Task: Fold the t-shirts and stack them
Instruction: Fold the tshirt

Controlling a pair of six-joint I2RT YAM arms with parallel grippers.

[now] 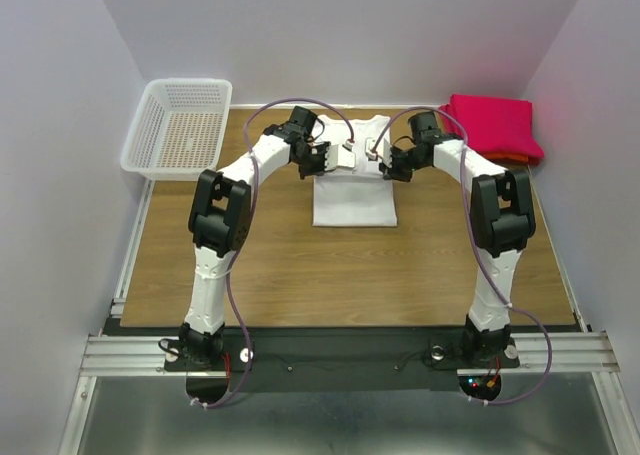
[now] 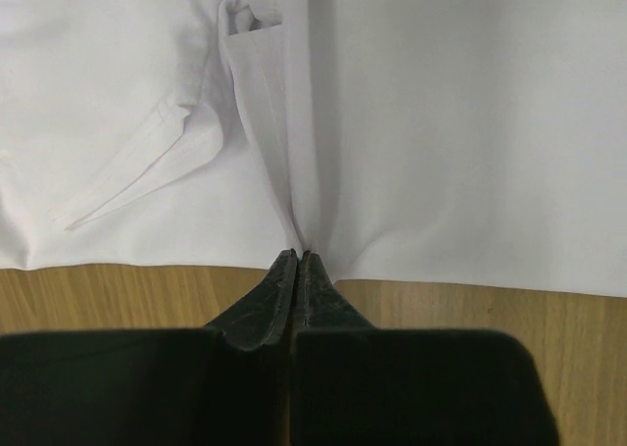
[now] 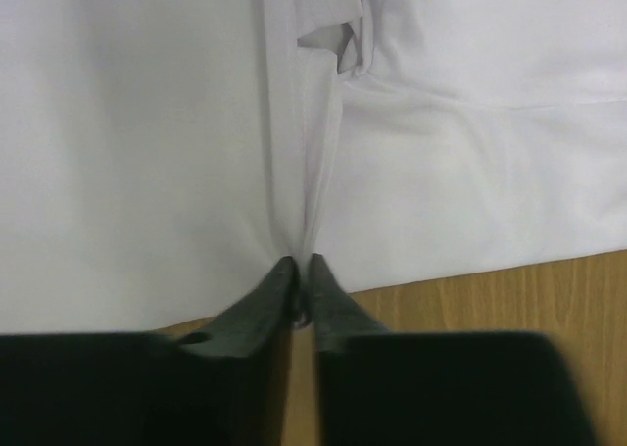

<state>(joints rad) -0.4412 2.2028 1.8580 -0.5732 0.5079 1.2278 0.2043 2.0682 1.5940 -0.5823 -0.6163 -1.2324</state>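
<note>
One white t-shirt (image 1: 355,200), edges pinched by left gripper (image 2: 297,259) and right gripper (image 3: 302,263); red t-shirts (image 1: 495,125) stacked, count indistinct.

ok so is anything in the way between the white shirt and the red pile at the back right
Nothing loose shows. The left gripper and right gripper have their jaws shut on the white t-shirt; between it and the red pile there is only bare table, with the right arm's own forearm reaching across.
</note>
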